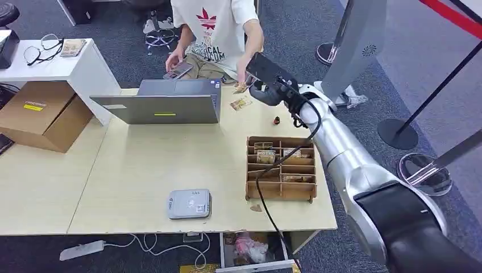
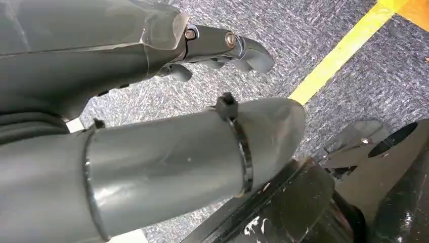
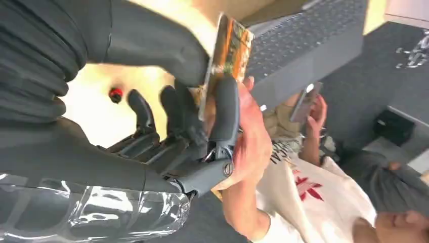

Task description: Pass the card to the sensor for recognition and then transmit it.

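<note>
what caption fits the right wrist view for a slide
Right hand pinches a card while a person's hand reaches in at it, beside the laptop.

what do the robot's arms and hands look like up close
The right arm is glossy silver with a black cuff and a black cable running along it. The right hand has dark grey fingers. The left hand is smooth grey, ringed by a black zip tie.
</note>
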Action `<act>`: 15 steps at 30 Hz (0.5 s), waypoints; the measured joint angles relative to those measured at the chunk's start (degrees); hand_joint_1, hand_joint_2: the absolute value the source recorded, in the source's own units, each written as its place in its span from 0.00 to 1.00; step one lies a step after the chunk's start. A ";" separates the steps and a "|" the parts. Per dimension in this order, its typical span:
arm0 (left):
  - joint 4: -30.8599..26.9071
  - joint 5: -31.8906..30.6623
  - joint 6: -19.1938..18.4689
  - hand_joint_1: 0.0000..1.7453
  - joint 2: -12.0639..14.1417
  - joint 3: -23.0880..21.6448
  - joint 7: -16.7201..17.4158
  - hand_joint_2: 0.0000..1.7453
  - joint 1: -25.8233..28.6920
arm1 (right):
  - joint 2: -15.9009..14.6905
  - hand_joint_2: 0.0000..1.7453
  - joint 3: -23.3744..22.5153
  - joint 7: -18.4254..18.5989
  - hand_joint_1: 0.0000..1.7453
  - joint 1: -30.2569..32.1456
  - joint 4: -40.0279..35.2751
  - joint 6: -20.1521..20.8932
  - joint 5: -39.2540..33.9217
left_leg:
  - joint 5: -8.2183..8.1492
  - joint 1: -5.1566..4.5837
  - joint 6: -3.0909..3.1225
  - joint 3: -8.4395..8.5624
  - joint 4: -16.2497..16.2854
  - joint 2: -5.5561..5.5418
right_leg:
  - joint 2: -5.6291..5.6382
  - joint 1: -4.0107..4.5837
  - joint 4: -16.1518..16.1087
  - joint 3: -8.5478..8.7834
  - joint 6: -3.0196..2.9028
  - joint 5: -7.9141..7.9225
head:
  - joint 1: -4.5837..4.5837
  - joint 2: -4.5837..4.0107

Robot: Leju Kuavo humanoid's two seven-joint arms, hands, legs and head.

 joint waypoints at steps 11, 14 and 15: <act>0.00 0.24 0.11 0.00 -0.02 0.00 0.26 0.00 0.05 | 0.11 1.00 0.76 -3.56 0.00 1.60 1.99 -3.17 0.33 | 0.00 0.00 0.00 0.01 0.00 0.01 | 0.01 0.01 0.00 -0.01 0.00 0.00 | 0.00 0.00; 0.00 0.33 0.26 0.00 -0.02 0.04 0.20 0.00 0.06 | 0.11 1.00 0.76 -6.21 0.00 2.42 0.74 -5.73 0.20 | 0.00 0.01 0.00 0.01 0.00 0.01 | 0.01 0.01 0.00 -0.01 0.00 0.00 | 0.02 0.00; 0.00 0.35 0.39 0.00 -0.02 0.04 0.09 0.00 0.08 | 0.11 1.00 0.70 -7.61 0.00 2.97 -0.33 -7.33 -0.09 | 0.00 0.01 0.00 0.01 0.00 0.01 | 0.01 0.01 0.00 -0.01 0.00 0.00 | 0.00 0.00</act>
